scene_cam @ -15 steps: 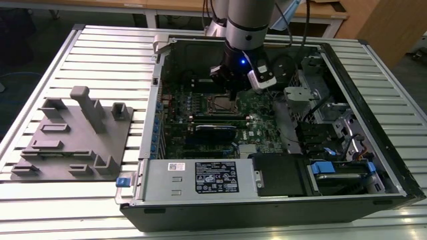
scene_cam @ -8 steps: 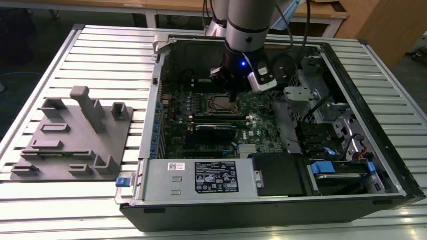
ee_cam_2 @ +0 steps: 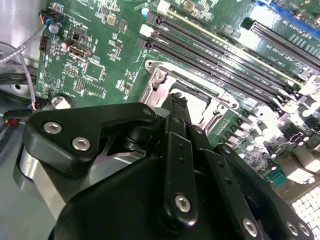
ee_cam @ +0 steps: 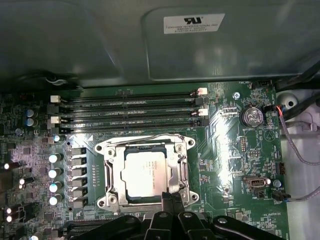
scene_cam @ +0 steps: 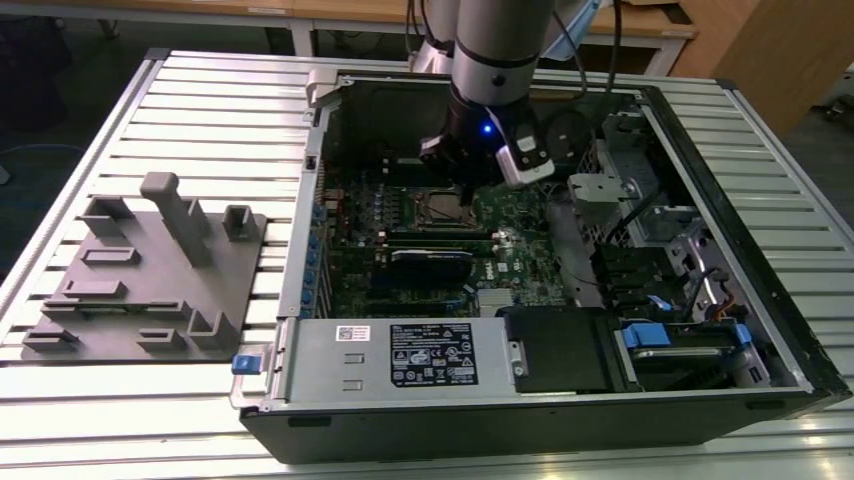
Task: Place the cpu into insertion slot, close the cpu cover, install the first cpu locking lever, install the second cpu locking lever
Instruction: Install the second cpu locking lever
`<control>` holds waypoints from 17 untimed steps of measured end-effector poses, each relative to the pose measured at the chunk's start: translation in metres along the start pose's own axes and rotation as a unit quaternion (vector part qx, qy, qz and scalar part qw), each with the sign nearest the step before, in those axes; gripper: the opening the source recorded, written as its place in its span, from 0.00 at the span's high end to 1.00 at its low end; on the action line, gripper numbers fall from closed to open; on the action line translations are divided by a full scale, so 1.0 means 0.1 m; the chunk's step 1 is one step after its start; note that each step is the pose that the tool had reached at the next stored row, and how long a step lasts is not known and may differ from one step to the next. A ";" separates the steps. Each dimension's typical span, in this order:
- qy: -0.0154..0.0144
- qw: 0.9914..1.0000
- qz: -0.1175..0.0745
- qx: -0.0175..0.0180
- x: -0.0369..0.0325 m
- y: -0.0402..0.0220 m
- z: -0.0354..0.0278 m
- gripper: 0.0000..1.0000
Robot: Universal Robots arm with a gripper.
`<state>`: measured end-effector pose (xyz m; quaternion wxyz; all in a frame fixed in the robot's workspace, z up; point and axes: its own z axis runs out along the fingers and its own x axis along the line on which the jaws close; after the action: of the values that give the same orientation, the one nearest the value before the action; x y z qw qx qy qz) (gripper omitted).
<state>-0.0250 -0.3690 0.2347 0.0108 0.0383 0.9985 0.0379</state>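
Just beyond your claw (ee_cam: pixel 170 200), the cpu (ee_cam: pixel 145 172) lies flat in the insertion slot (ee_cam: pixel 111 174), its pale brushed-metal square ringed by the silvery cpu cover (ee_cam: pixel 172 170). Claw fingers are pressed together, tips at the frame's edge. Green motherboard (ee_cam: pixel 235 160) with long black memory slots (ee_cam: pixel 130 115) surrounds it.

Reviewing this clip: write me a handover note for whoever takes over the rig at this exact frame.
End effector: low over the near edge of the insertion slot, inside the open computer case; it carries nothing, and its fingers are shut.
CPU: lying flat in the slot, silvery face up.
CPU cover: appears down, framing the chip.
Locking levers: a thin wire lever runs along the slot's far edge; whether either is latched cannot be told.
Done: chip placed, cover seemingly shut.
Left: confirm the cover, then both levers.
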 end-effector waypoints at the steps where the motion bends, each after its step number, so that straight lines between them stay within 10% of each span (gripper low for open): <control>1: 0.000 1.000 0.000 0.000 0.000 -0.004 0.001 0.89; 17: 0.000 1.000 0.000 0.000 -0.001 -0.018 0.002 0.89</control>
<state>-0.0250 -0.3708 0.2344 0.0108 0.0384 0.9985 0.0375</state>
